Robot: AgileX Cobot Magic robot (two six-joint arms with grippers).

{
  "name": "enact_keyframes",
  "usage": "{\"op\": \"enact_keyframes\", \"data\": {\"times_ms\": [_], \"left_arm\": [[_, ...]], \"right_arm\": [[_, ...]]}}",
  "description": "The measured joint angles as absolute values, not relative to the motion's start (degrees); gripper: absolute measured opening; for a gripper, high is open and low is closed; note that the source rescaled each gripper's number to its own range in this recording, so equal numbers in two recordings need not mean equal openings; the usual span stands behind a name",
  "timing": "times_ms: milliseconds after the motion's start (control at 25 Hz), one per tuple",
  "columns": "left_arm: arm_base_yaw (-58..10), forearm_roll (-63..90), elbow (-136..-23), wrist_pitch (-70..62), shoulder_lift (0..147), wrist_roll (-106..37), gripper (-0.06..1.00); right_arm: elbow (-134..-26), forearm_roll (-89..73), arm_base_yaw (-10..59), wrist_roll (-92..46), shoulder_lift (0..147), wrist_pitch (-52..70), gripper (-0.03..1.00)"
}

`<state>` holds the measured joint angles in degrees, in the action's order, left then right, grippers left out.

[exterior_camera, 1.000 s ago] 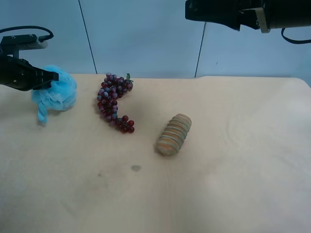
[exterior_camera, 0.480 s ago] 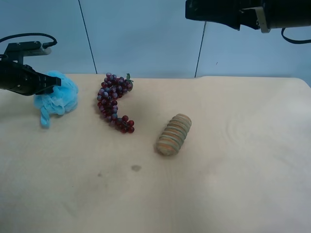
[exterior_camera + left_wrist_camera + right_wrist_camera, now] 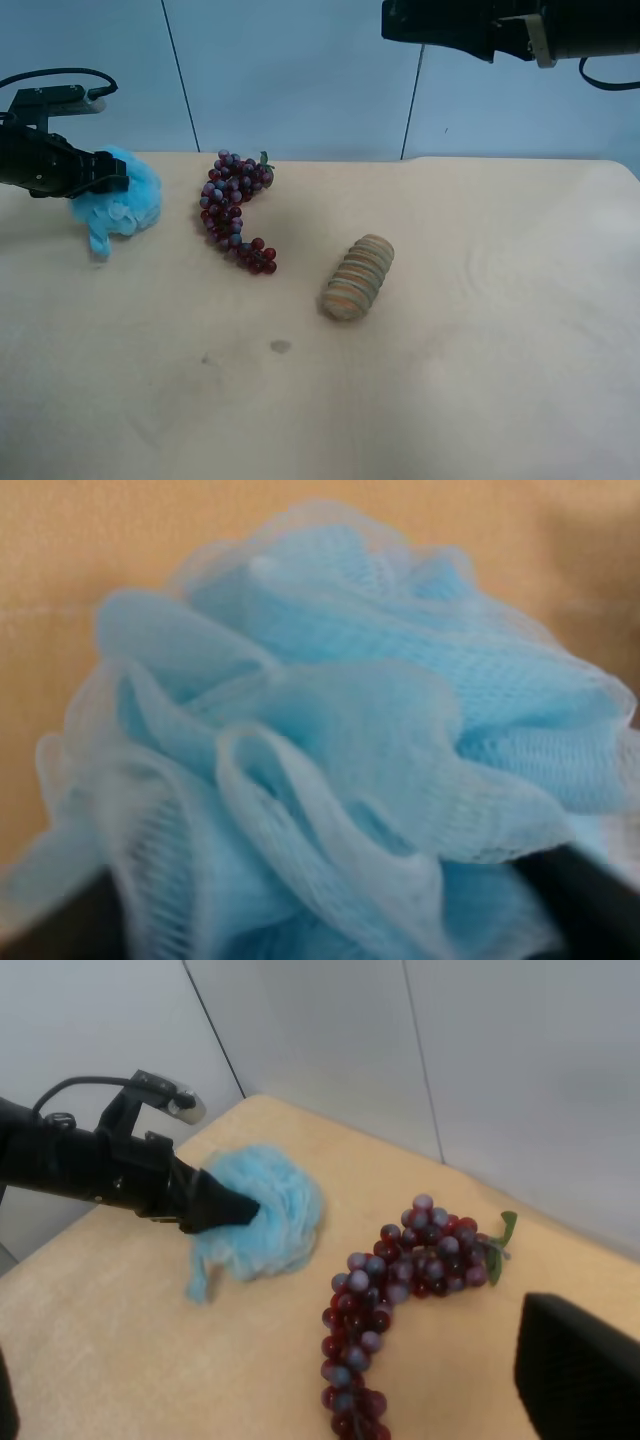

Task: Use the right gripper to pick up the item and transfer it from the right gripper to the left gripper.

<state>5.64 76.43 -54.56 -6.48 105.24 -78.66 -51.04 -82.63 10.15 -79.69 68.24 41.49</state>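
Note:
The light-blue mesh pouf (image 3: pixel 128 200) is at the table's far edge on the exterior high view's left, its ribbon loop hanging down to the table. My left gripper (image 3: pixel 117 182) is shut on it, black fingers pinched into the ruffles; the right wrist view shows the gripper (image 3: pixel 238 1210) and the pouf (image 3: pixel 272 1212). The pouf (image 3: pixel 330 730) fills the left wrist view between the dark fingers (image 3: pixel 590 900). My right gripper (image 3: pixel 392 20) hangs high at the view's upper right, away from the pouf; its fingers (image 3: pixel 580 1370) stand wide apart and empty.
A purple-red grape bunch (image 3: pixel 232 210) lies right beside the pouf and also shows in the right wrist view (image 3: pixel 400 1290). A striped tan-orange roll (image 3: pixel 358 277) lies near the middle of the tan table (image 3: pixel 450 390). A pale blue wall stands behind.
My left gripper has shifted slightly down with the pouf still in it. The right arm has not moved.

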Motion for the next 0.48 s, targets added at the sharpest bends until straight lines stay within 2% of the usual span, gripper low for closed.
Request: {"op": "enact_keyframes", "data": {"times_ms": [40,160,480], "left_arm": [[5.64,76.43,-54.56,-6.55,105.24,-78.31,0.80],[5.64,76.43,-54.56,-6.55,105.24,-77.78,0.87],[5.64,76.54,-54.56,-8.81,101.73,-76.77,0.88]], "right_arm": [[-51.04,-82.50,10.15,-79.69,68.24,41.49,0.97],[-51.04,-81.44,10.15,-79.62,68.24,41.45,0.97],[-51.04,-81.22,10.15,-79.12,68.24,41.38,0.97]]}}
